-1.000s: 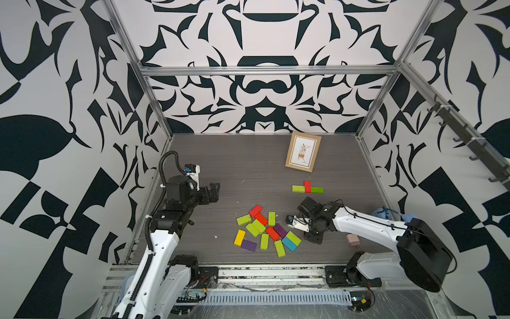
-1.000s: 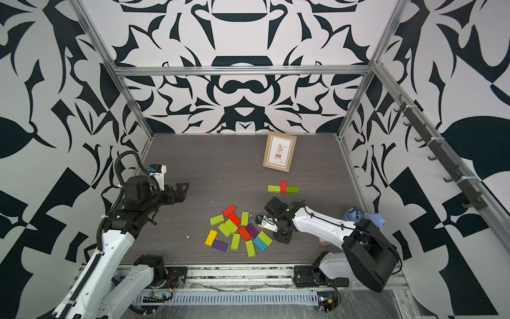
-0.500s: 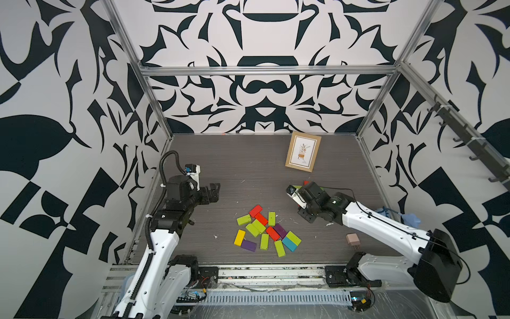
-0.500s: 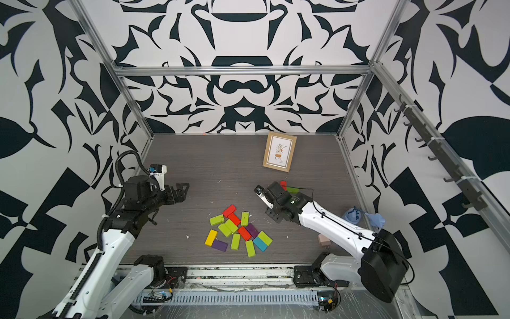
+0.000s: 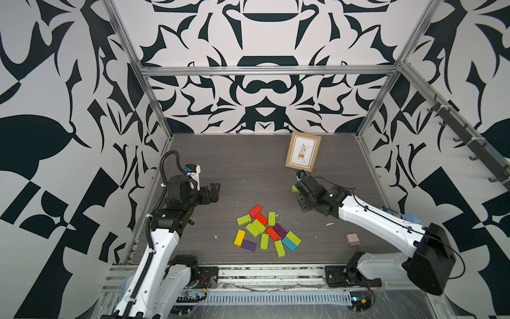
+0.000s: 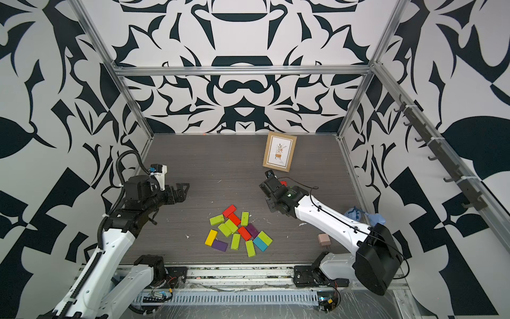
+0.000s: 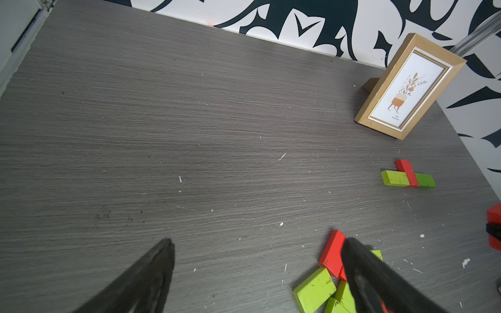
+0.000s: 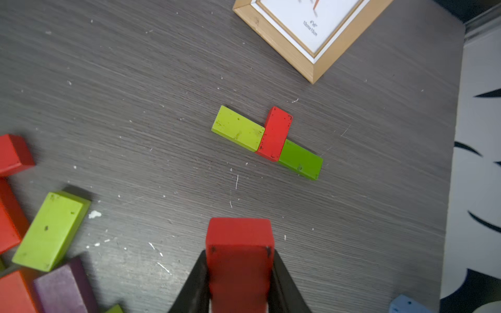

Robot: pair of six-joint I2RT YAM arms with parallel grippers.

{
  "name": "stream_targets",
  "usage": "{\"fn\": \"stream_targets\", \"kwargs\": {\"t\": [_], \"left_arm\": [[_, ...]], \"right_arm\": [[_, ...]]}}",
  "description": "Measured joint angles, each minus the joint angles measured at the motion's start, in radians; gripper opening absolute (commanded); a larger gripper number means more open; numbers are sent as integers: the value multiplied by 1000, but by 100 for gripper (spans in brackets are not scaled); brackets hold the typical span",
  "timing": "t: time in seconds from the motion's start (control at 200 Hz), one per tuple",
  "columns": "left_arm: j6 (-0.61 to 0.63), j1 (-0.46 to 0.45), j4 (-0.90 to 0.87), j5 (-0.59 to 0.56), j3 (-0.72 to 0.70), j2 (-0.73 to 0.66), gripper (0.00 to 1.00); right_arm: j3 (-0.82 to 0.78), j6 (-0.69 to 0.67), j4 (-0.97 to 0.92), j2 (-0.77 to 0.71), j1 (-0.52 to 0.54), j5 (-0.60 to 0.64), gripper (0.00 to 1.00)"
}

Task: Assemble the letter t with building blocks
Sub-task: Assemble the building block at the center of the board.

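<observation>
A loose pile of building blocks [image 5: 265, 230] in lime green, red, purple, yellow and teal lies at the front middle of the table. Farther back right, three blocks form a row [image 8: 275, 134]: a lime green, a red set crosswise, and a darker green. In both top views my right arm [image 5: 369, 218] covers most of that row. My right gripper [image 8: 240, 260] is shut on a red block [image 8: 240, 238], held well above the table on the near side of the row. My left gripper [image 7: 259, 241] stands open and empty at the left, beside the pile's edge.
A wooden picture frame [image 5: 303, 151] stands just behind the row. A pale pink plug adapter [image 5: 352, 239] lies at the front right, and a blue object [image 5: 405, 218] rests against the right wall. Patterned walls close three sides.
My right gripper has carried the red block from the right side of the pile back towards the row near the frame. The left arm has not moved.
</observation>
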Motion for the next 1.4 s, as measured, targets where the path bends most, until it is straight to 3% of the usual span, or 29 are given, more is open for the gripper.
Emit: {"fn": "stream_targets", "kwargs": {"t": [0.375, 1.12, 1.4], "left_arm": [[0, 0, 0, 0, 0, 0, 100], [0, 0, -1, 5, 0, 5, 100], [0, 0, -2, 8, 0, 10, 100]], "right_arm": [[44, 167, -62, 190, -161, -149, 0], [50, 208, 8, 388, -241, -254, 0], [68, 211, 17, 403, -273, -274, 13]]}}
